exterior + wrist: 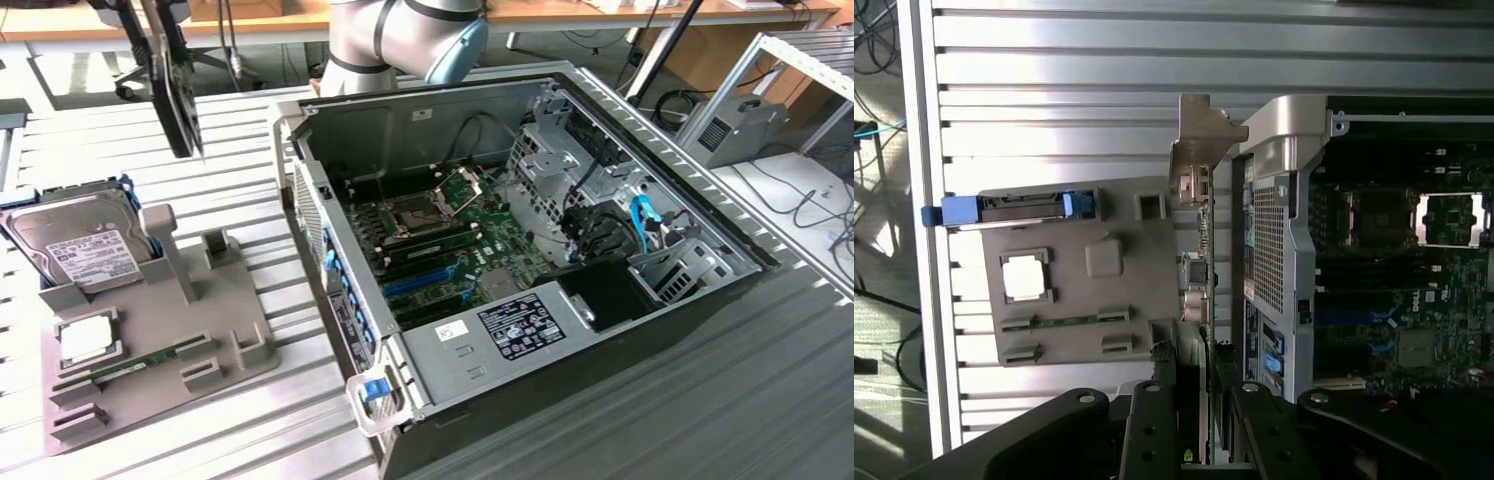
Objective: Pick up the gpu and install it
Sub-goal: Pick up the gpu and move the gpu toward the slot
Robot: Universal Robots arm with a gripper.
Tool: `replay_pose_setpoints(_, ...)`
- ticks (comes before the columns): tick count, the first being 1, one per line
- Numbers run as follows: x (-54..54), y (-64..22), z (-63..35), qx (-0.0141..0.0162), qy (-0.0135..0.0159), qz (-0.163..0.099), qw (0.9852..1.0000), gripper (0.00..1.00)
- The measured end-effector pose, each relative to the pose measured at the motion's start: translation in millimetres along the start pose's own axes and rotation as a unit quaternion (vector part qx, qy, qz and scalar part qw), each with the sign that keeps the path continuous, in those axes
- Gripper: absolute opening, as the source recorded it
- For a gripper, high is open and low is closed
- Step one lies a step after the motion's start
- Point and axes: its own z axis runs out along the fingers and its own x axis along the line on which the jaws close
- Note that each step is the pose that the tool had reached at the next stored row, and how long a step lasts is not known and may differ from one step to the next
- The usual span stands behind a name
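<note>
Slim blk gpu (1206, 270) held aloft edge-on, silver bracket at 1 end.

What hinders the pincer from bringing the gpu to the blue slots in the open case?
Probably nothing, so likely yes: the pincer holds the gpu beside the case, whose side is off, and the blue slots lie uncovered.

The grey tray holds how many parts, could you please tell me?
3: hard drive at one end, processor in the middle, memory stick beside it; none looks hidden.
</note>
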Motion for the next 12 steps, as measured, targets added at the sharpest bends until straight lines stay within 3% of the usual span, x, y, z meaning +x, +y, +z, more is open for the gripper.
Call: replay_pose_setpoints(12, -1.5, 1.8, -19.5, -0.0016, 0.0001, 0.0, 1.0, 0.26)
